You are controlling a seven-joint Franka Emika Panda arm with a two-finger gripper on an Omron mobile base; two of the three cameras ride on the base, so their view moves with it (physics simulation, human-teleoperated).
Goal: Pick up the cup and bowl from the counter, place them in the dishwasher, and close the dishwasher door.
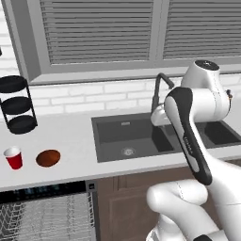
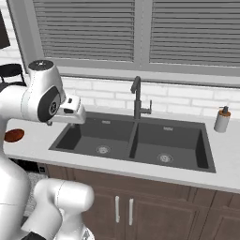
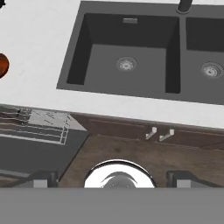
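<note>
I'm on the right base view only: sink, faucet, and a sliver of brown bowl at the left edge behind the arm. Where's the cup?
Observer: The red cup stands upright on the counter in the left base view, left of the bowl and apart from it.
Operator: Is the dishwasher open?
Observer: Yes. Its wire rack shows below the counter edge, under the cup and bowl.
Operator: Is the pincer holding anything?
Observer: No. In the hand view the pincer is open and empty, its fingertips wide apart, facing the sink and the cabinets below it.
</note>
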